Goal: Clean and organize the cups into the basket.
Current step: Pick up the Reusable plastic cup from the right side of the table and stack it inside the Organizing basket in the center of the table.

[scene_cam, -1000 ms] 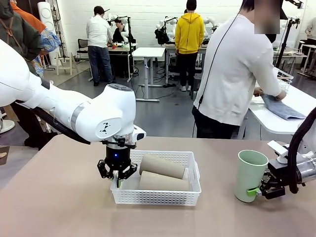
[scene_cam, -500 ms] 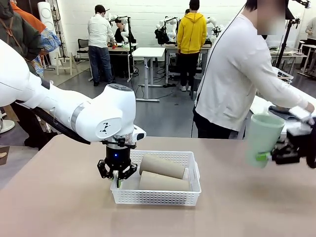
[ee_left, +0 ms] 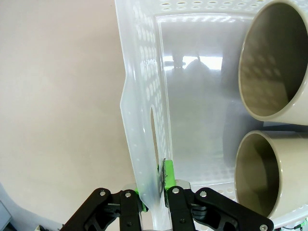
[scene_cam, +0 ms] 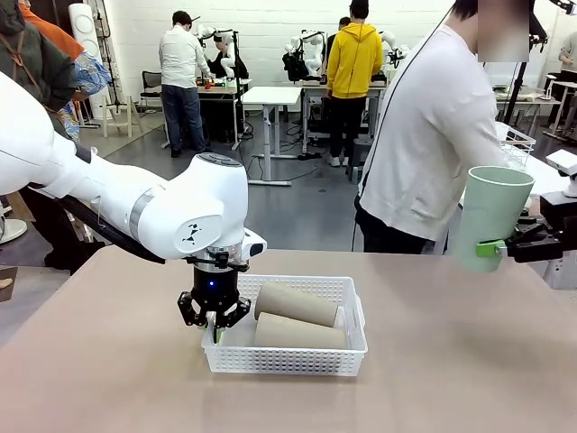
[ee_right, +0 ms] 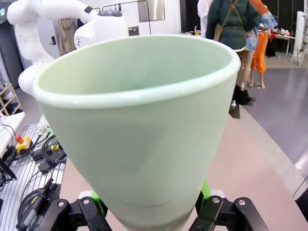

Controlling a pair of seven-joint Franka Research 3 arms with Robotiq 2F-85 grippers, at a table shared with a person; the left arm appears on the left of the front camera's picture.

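Cup (scene_cam: 492, 215) in right claw (ee_right: 150, 196), basket wall (ee_left: 144, 120) in left claw (ee_left: 155, 185)

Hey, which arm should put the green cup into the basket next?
Right. The right gripper holds the green cup lifted in the air, while the left gripper is shut on the left wall of the basket.

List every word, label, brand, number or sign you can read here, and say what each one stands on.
No words or numbers can be read.
Logo mark: small black shape on the left arm, no letters.
Green cup, brown cups, basket: plain, no print.
Green patch at the edge of the right wrist view: perhaps a sign, too small to read.
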